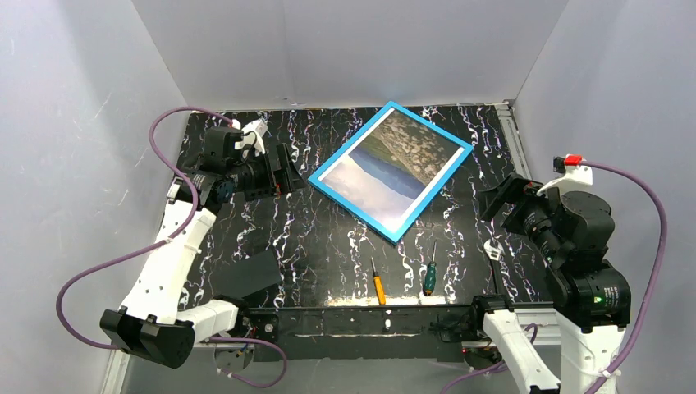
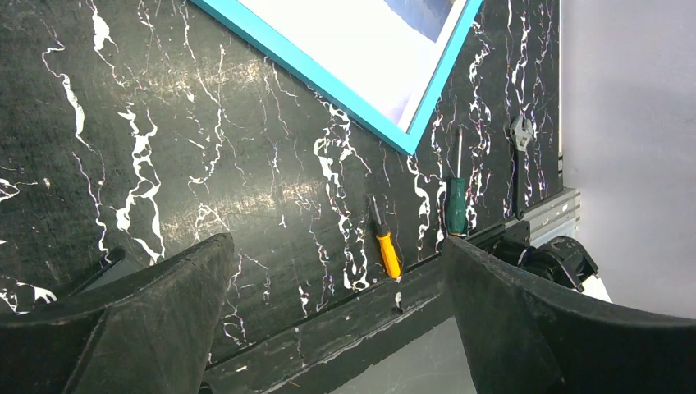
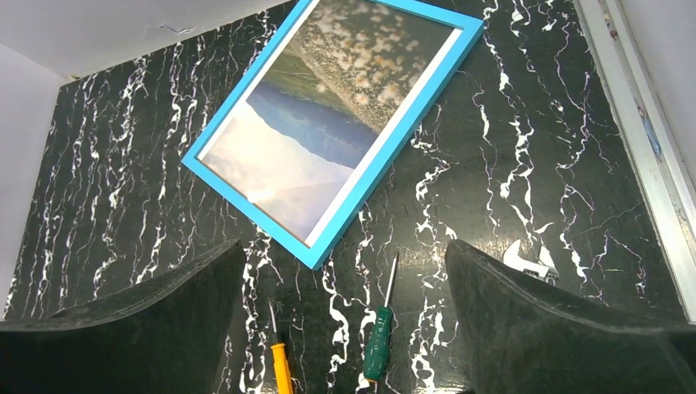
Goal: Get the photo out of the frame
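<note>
Face up and uncollected: the thin bright-blue rectangular picture frame lies flat and skewed, one corner pointing at the arms, on the black white-veined marble-look table. The large landscape photo of pale sky, blue mountains and a flowery field is seated inside it.

The left gripper hovers just off the frame's left corner and the right gripper just off its right side. Both claws are spread fully wide and hold nothing.

An orange-handled screwdriver and a green-handled screwdriver lie near the frame's nearest corner, and a silver adjustable wrench lies to their right.

With the picture side up, the back probably has to be reached first. The safer course appears to be pinching the blue rim at opposite sides rather than the print, raising one edge evenly while the other arm steadies it, and keeping clear of the tools.
</note>
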`<state>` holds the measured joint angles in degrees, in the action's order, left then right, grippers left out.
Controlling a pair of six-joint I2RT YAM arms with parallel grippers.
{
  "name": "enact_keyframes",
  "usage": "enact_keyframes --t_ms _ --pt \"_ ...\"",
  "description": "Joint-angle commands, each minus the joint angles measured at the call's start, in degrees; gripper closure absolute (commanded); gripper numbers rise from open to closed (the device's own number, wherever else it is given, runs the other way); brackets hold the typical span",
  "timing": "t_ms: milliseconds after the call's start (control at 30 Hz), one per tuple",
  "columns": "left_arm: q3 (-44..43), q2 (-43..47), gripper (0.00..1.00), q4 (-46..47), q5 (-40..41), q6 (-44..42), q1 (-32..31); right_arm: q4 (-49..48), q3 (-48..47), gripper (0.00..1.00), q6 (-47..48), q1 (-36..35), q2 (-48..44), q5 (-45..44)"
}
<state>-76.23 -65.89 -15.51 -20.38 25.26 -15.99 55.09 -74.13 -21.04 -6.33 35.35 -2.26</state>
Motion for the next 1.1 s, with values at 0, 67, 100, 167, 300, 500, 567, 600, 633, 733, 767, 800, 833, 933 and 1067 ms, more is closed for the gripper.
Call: enact_keyframes --t_ms 0,67,100,167,300,500,567,600,633,733,767,800,833,933,1067 --pt "-0.29 0.0 0.0 -2.42 -0.76 -0.72 -0.42 -0.83 0.63 0.0 -0.74 0.3 0.03 0.42" --pt "0.08 -0.27 0.0 -2.51 -0.8 -0.34 -0.59 -0.3 0.65 0.0 -0.76 0.37 0.47 0.2" --pt "0.35 -0.42 0.0 -2.47 -0.92 -0.04 -0.59 0.16 0.61 0.0 -0.8 0.33 1.03 0.05" --pt "0.83 -0.77 0.0 -2.42 -1.21 0.41 -0.84 0.72 0.63 0.0 -0.98 0.33 1.97 -0.63" --pt "2.48 -1.4 0.0 -2.42 -1.64 1.21 -1.6 0.6 2.38 0.0 -1.59 0.31 3.06 -0.76" --pt "5.59 -2.88 0.0 -2.42 -0.59 3.68 -3.42 1.38 3.98 0.0 -6.35 0.27 8.34 -1.28" --pt "6.77 -4.09 0.0 -2.53 0.76 4.77 -4.65 -1.81 6.8 0.0 -10.03 -0.02 10.71 1.56" --pt "7.44 -4.5 0.0 -2.84 2.05 5.23 -5.62 -4.74 8.85 0.0 -12.08 -0.51 11.82 4.24" --pt "8.02 -4.84 0.0 -2.98 3.38 5.54 -6.39 -7.19 10.61 0.0 -14.28 -1.61 13.66 5.39" --pt "8.93 -5.9 0.0 -4.86 8.78 7.1 -8.16 -10.66 11.54 0.0 -19.67 -12.31 19.93 -1.17" --pt "9.06 -6.3 0.0 -5.61 10.16 7.73 -8.44 -10.62 10.83 0.0 -21.43 -15.4 22.73 -3.39" --pt "8.99 -6.74 0.0 -6.57 11.55 8.55 -8.52 -10.75 9.93 0.0 -23.04 -17.95 25.55 -4.83" --pt "8.84 -7.31 0.0 -7.7 12.88 9.39 -8.53 -11.15 8.9 0.0 -23.72 -20.54 28.41 -5.38" --pt "7.42 -8.94 0.0 -11.43 15.41 10.56 -8.47 -14.76 4.89 0.0 -16.73 -28.43 36.98 -5.01" --pt "5.4 -7.13 0.0 -15.75 19.4 11.39 -8.2 -17.36 -1.4 0.02 -1.63 -35.47 48.22 -6.43"
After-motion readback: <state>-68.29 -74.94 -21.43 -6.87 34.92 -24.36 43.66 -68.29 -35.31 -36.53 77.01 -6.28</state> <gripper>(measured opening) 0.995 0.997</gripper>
